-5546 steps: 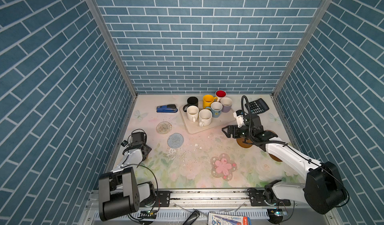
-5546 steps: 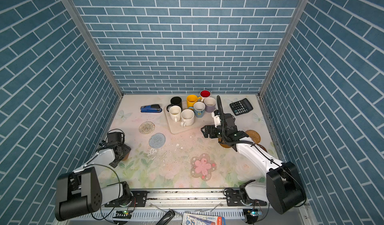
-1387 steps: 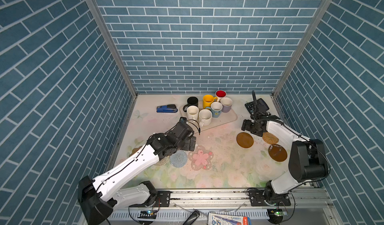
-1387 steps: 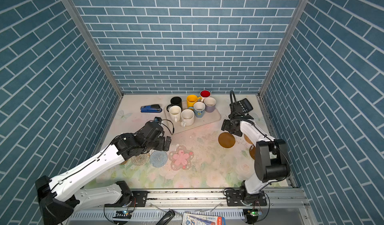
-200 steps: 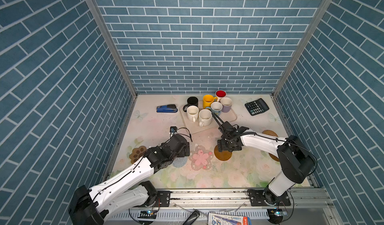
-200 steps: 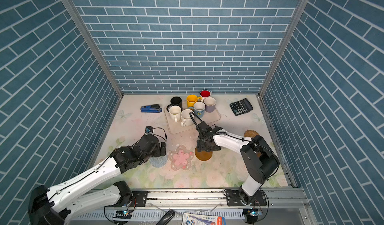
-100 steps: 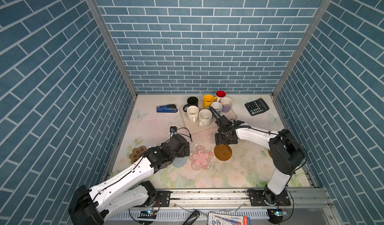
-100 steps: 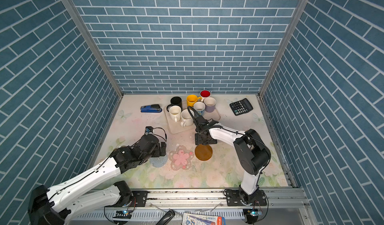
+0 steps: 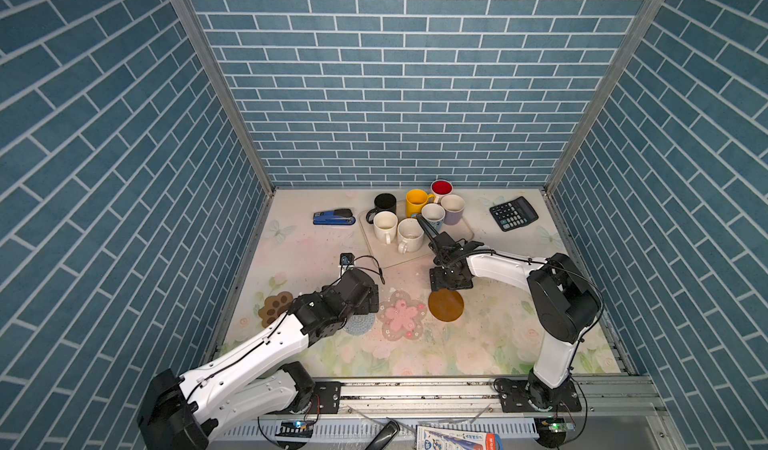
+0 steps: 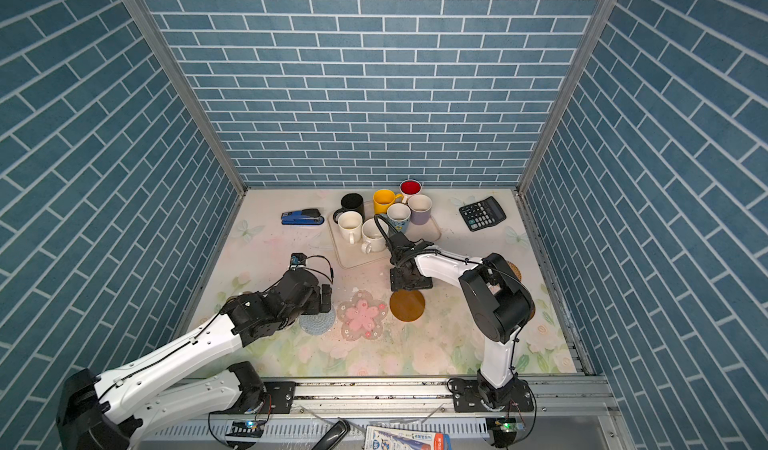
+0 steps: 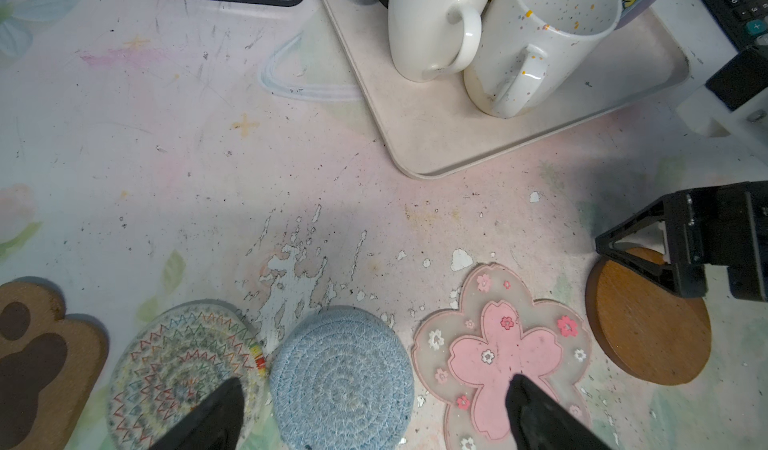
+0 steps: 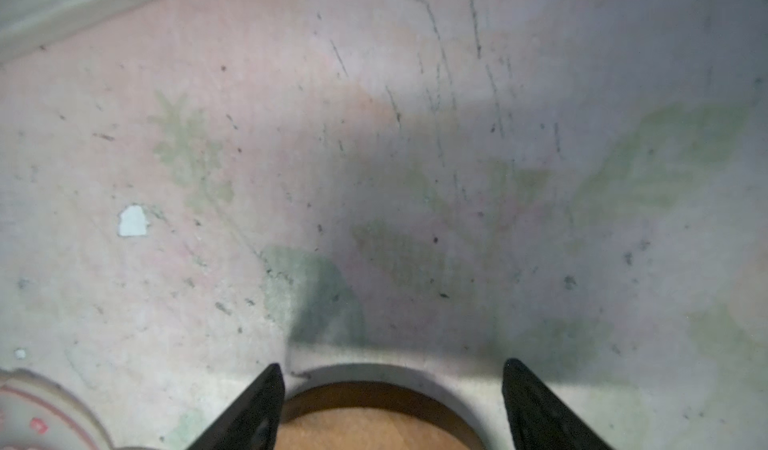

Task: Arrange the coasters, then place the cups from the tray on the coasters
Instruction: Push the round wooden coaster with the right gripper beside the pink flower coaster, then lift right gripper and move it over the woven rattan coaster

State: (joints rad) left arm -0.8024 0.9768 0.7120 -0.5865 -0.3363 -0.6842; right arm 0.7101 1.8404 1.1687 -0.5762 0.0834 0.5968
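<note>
Left wrist view: five coasters are laid in a row, just beside one another, on the robot's side of the tray: brown paw-shaped coaster (image 11: 37, 356), zigzag-stitched woven round coaster (image 11: 183, 364), blue-grey crocheted round coaster (image 11: 340, 385), pink flower-shaped coaster (image 11: 498, 352), plain brown disc coaster (image 11: 648, 331). All are judged light & thin; the woven ones soft, the disc stiff & prob. slick, so an edge pinch or press-and-slide is advised. The left gripper (image 11: 374, 381) is spread wide over the blue-grey round, nothing held. The right gripper (image 12: 392, 367) is parted w/ the disc's tray-side edge btwn its tips. Seven handled glossy mugs (image 9: 384, 224) are packed, some touching, on the cream rectangular low-rimmed tray (image 11: 436, 165); these are judged heavier, hard, breakable, best taken by rim wall or handle, outermost first. The floral-print tabletop (image 11: 187, 144) is flat, scuffed, w/ flaked paint. A blue stapler (image 9: 333, 217) & black calculator (image 9: 513, 213) are seen flanking the tray. Blue brick-pattern walls (image 9: 395, 94) close in three sides, so reach is judged limited at the back.
</note>
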